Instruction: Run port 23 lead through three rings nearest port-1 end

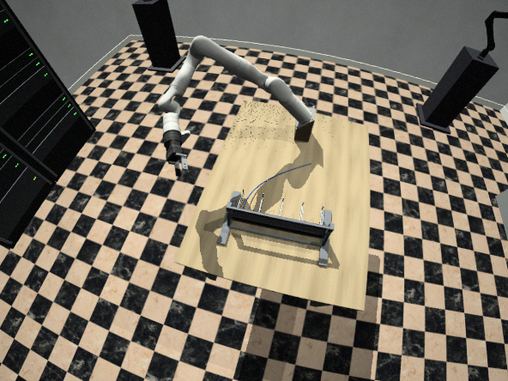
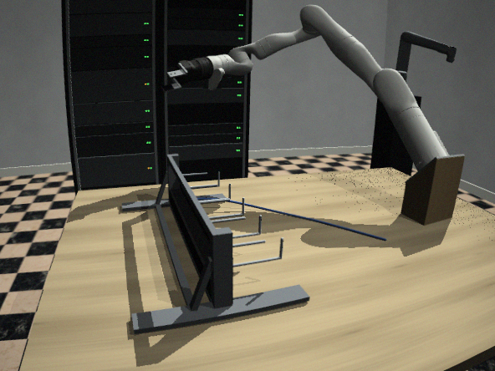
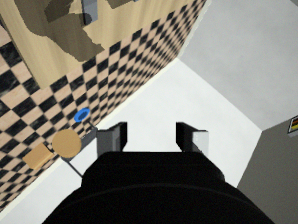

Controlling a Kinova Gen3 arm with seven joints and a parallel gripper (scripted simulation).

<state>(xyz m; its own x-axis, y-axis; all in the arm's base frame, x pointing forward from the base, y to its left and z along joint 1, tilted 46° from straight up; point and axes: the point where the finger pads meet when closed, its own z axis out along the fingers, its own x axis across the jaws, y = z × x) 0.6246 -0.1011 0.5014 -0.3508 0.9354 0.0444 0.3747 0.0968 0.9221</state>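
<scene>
The grey rack (image 1: 279, 223) with the patch panel stands on the wooden table, and its cable-manager rings (image 1: 281, 207) point toward the arm's base. The blue lead (image 1: 275, 177) leaves the panel at the left end in the top view and runs across the table. Its free end (image 1: 311, 163) lies on the table near the arm's base. In the exterior view the lead (image 2: 305, 219) stretches right from the far end of the rack (image 2: 196, 226). My gripper (image 1: 180, 168) (image 2: 171, 81) is open and empty. It hangs high over the floor, left of the table. The wrist view shows both fingers apart with nothing between them.
The arm's base block (image 1: 304, 129) stands at the table's far edge. Black server cabinets (image 2: 155, 83) stand behind the gripper. Two dark pillars (image 1: 156, 34) (image 1: 459, 86) stand on the chequered floor.
</scene>
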